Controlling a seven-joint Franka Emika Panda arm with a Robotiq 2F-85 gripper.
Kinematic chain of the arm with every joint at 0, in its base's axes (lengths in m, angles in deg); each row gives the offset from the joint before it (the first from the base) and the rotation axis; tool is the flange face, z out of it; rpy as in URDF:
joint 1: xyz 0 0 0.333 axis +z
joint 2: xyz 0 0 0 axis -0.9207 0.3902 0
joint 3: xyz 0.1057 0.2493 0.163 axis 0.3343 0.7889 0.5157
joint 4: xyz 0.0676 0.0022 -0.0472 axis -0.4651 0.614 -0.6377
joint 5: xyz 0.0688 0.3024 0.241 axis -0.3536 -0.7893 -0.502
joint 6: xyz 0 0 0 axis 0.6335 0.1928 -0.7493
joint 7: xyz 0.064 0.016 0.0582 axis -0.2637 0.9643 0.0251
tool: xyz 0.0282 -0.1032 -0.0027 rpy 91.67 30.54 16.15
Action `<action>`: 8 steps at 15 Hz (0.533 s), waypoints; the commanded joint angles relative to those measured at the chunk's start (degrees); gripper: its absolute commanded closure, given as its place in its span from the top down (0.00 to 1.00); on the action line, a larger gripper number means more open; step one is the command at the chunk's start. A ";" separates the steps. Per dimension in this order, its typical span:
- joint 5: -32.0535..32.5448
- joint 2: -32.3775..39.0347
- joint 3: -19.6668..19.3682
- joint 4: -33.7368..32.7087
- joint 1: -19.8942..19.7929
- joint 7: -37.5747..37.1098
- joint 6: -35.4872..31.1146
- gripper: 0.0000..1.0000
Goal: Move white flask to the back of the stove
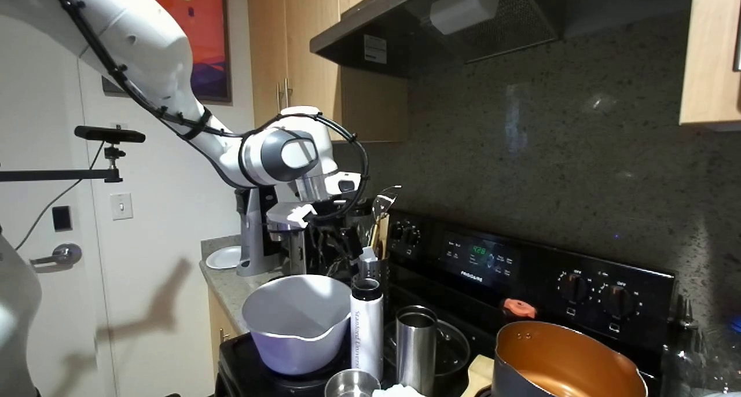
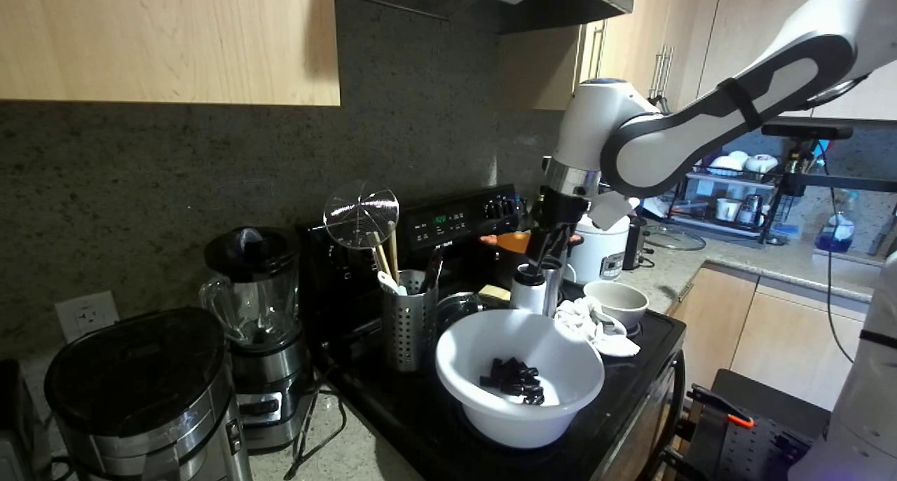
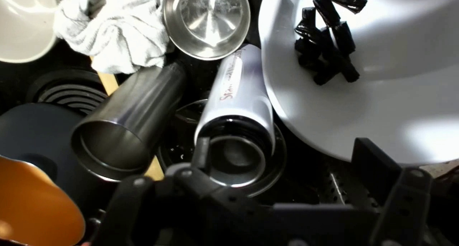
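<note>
Your pincer (image 3: 285, 151) stands wide apart, clamped on nothing, near the top of the white bottle (image 3: 238, 86). The bottle is upright on the stove (image 1: 538, 274), between the big white bowl (image 2: 504, 425) and the tall steel cup (image 1: 415, 350).

The step in hand looks like lining up the grip. In the wrist view the finger (image 3: 200, 154) at that view's left side overlaps the bottle's dark top; I can't tell whether it touches. Centre your aim before going lower, or that finger may press on the top. The opposite finger will need to slip between bottle and bowl, a slim gap, so go gently. Close squarely, then lift straight up before heading back, since the glass lid (image 1: 454, 350) and utensil holder (image 2: 408, 327) could get in the way.

On the stove you have two bowls, counting the cream bowl (image 2: 629, 315); two steel cups, counting the small steel cup (image 3: 207, 23); and one each of bottle, pot (image 1: 550, 350), cloth (image 3: 123, 31), lid, utensil holder and wooden spatula (image 1: 479, 372), the last partly hidden. The black pieces (image 3: 327, 45) in the big bowl are heaped, roughly nine or ten of them.
</note>
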 commanded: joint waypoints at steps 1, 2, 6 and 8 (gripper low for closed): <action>0.05 5.57 0.39 -3.86 1.74 -0.54 -2.64 1.00; 0.60 6.89 0.47 -4.61 1.92 -1.13 -3.55 1.00; 2.40 11.43 0.07 -7.70 2.34 -2.65 -4.99 1.00; 3.95 12.55 -0.22 -8.95 2.43 -3.65 -4.47 1.00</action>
